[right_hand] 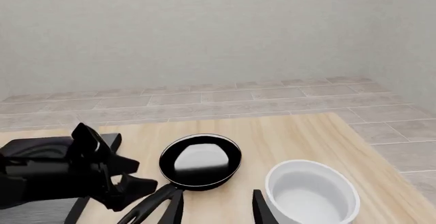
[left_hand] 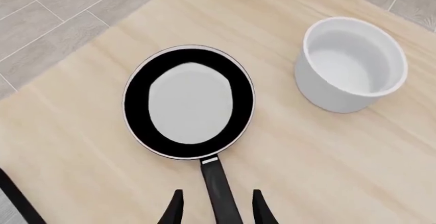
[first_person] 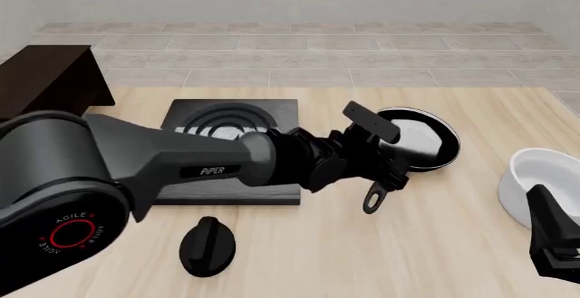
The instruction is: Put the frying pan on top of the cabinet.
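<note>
We find the frying pan (first_person: pixel 417 145) resting flat on the tabletop (first_person: pixel 435 244), in its far right part, between the stove plate (first_person: pixel 231 125) and the white bowl (first_person: pixel 534 182). The handle (first_person: pixel 379 193) runs from the pan body back toward the near edge and ends in a loop; this is the long axis that governs the grasp.

The left gripper (left_hand: pixel 216 209) is the nearer effector. In its wrist view the two fingers (left_hand: pixel 173 211) stand apart on either side of the handle, with clear gaps on both sides; we judge it open and holding nothing. The pan body lies straight ahead of the fingers, so finger line and handle axis are aligned.

The right gripper (right_hand: pixel 216 208) sits near the right edge beside the white bowl, fingers spread and empty, and plays no part at present.

The cabinet (first_person: pixel 50 81) stands at the far left corner, well apart from the pan, beyond the stove plate. A black knob (first_person: pixel 206 244) lies near the near edge.

We judge the step in hand to be closing on the handle; the carry then runs leftward across the stove plate.
</note>
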You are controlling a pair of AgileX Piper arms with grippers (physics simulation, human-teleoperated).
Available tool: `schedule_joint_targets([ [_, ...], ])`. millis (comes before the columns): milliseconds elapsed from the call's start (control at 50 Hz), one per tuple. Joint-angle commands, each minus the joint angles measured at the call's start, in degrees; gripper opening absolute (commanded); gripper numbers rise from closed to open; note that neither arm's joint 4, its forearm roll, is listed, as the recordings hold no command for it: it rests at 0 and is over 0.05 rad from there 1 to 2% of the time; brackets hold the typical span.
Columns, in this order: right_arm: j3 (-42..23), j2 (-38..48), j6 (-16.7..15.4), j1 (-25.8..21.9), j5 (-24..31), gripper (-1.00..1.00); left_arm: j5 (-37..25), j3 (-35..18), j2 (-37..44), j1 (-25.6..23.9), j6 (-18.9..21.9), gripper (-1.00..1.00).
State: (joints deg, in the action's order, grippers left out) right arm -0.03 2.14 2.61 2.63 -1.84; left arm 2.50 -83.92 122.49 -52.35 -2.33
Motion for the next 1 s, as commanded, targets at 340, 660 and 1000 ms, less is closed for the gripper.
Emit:
schedule_joint_targets([
  [340, 0.01, -0.71, 0.32, 0.16, 0.68, 1.0, 0.09, -0.9, 2.05, -0.71, -0.39, 1.0],
  [660, 0.01, -0.22, 0.64, 0.09, 0.26, 1.0, 0.15, -1.56, 3.81, -0.83, -0.85, 1.0],
  [1000, 0.0, 0.26, 0.81, 0.16, -0.17, 1.0, 0.62, -1.8, 5.25, -0.57, -0.93, 1.0],
])
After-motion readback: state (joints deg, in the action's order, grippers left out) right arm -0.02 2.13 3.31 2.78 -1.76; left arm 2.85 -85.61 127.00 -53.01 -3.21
